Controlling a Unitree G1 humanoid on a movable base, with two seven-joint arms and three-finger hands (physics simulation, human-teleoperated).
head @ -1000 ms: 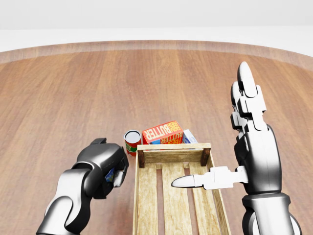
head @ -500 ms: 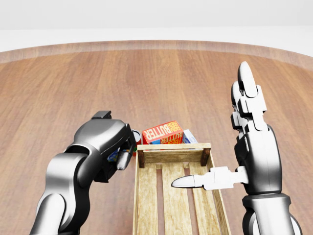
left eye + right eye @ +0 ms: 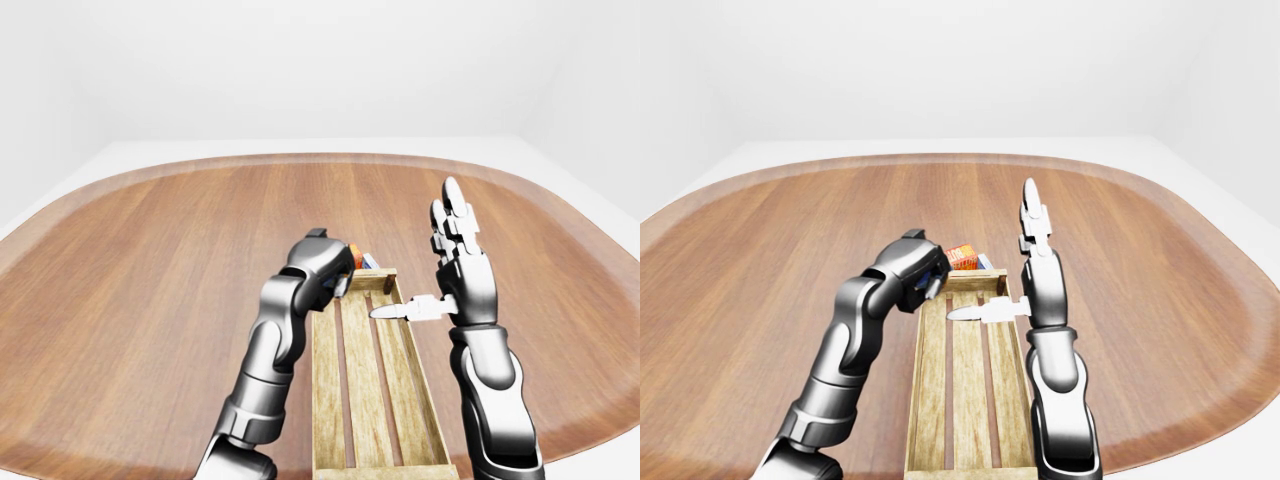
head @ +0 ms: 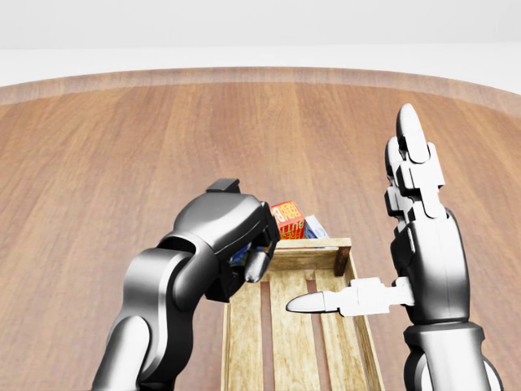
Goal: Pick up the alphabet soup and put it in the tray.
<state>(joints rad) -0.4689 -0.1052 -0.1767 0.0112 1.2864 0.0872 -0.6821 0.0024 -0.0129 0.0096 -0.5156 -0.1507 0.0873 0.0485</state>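
The left hand (image 4: 232, 236), its fingers' grip hidden, is swinging up-right over where a red-and-green can stood a second ago beside the tray (image 4: 289, 252), hiding it; the right hand (image 4: 415, 236) is hovering spread open.

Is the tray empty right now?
Empty as far as visible: the tray shows bare slats; the left hand hides its upper-left corner.

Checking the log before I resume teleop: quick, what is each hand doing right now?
Left hand: over the tray's top-left corner, fingers curled; whether it grips anything cannot be told.
Right hand: open, fingers straight up, holding nothing.
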